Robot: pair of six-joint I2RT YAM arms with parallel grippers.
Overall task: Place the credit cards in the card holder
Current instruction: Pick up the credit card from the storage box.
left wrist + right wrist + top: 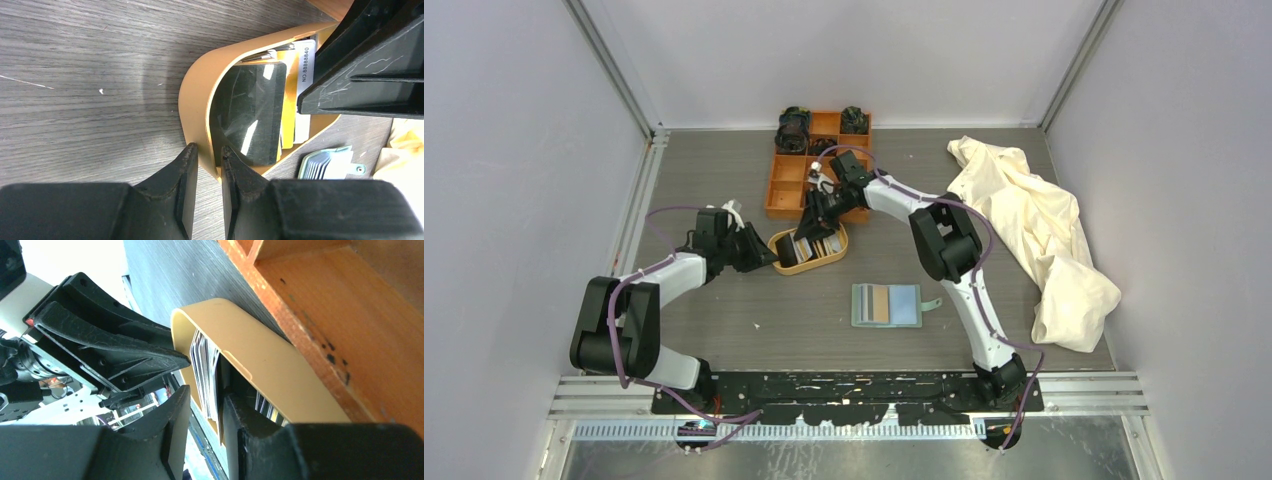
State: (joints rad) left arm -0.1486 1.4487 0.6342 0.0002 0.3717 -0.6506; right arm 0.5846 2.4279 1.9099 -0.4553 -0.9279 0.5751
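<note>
Tan oval tray [824,264] sits just beside the orange box [782,192] and holds the credit cards [204,371] on edge. Left gripper [209,167] clamps the tray's end wall, fingers narrow with the rim between them. Right gripper [206,396] reaches in from the box side, fingers narrow on either side of a few cards; cannot tell whether they press. Box wall crowds it, and the left gripper sits close opposite. Card holder [886,305] lies open, apart from the tray and nearer the arm bases. Cream cloth [1034,240] lies to the right.

Bright, even overhead light; glare streaks the dark card [247,112], and the close fingers [186,172] look soft.
</note>
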